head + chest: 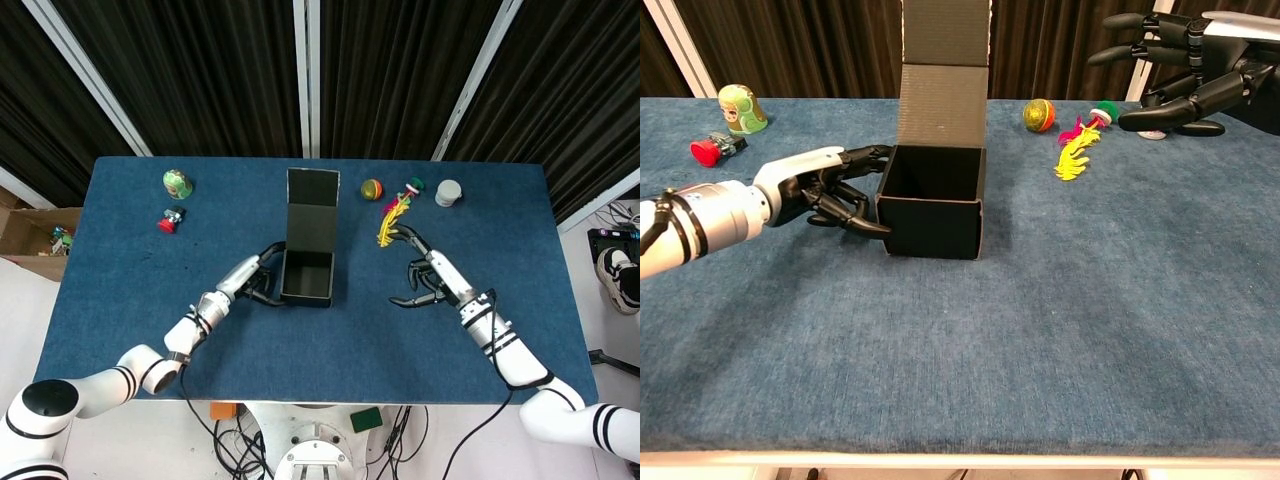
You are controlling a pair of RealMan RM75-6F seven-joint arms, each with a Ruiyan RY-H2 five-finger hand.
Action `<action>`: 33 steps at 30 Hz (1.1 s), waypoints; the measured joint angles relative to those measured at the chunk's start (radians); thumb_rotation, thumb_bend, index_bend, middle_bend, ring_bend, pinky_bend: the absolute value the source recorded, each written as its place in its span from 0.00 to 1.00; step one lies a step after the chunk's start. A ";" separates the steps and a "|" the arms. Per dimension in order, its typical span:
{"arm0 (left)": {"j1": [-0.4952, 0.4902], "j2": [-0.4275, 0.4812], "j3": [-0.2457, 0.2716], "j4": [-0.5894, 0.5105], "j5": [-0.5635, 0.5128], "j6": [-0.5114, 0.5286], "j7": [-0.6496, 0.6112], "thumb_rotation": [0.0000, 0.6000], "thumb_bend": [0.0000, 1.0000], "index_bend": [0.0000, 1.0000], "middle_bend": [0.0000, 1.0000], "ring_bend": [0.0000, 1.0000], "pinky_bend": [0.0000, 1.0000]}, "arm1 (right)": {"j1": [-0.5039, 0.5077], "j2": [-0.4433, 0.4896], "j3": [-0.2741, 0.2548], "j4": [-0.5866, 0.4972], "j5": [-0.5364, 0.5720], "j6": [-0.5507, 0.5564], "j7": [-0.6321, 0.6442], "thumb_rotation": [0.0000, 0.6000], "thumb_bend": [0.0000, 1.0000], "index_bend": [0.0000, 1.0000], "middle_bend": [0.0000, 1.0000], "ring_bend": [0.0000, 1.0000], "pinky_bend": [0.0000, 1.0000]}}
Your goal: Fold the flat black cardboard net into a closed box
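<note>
Left hand (810, 190) lies low on the blue tabletop (1040, 330) at approx. 9 o'clock of the black box (933, 200). Its fingers (862, 204) are spread and touch the box's left wall, grasping nothing. The box stands upright near the tabletop centre, w/ its lid flap (313, 215) straight up at the far side, top not closed. Right hand (1185, 72) hovers at approx. 2 o'clock of the box, well apart from it, fingers released and slightly curved, nothing in them. Just beyond it lies a yellow-pink feather toy (1076, 150). Further at 12–1 o'clock an orange-green ball (1038, 115); far at 10 o'clock a green doll (740, 108) and a red cap item (708, 150).
</note>
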 measured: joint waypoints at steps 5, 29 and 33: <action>-0.004 -0.032 -0.022 0.015 -0.022 0.003 -0.034 1.00 0.03 0.48 0.41 0.71 0.98 | 0.002 -0.013 -0.001 0.020 0.010 -0.016 0.004 1.00 0.06 0.00 0.16 0.69 1.00; 0.070 0.153 -0.007 -0.343 0.023 0.180 0.141 1.00 0.04 0.56 0.51 0.73 0.99 | 0.328 -0.174 0.232 0.257 0.504 -0.458 -0.116 1.00 0.06 0.06 0.22 0.72 1.00; 0.058 0.153 -0.011 -0.336 0.010 0.153 0.183 1.00 0.04 0.56 0.51 0.73 0.99 | 0.396 -0.213 0.290 0.249 0.620 -0.487 -0.154 1.00 0.06 0.07 0.26 0.73 1.00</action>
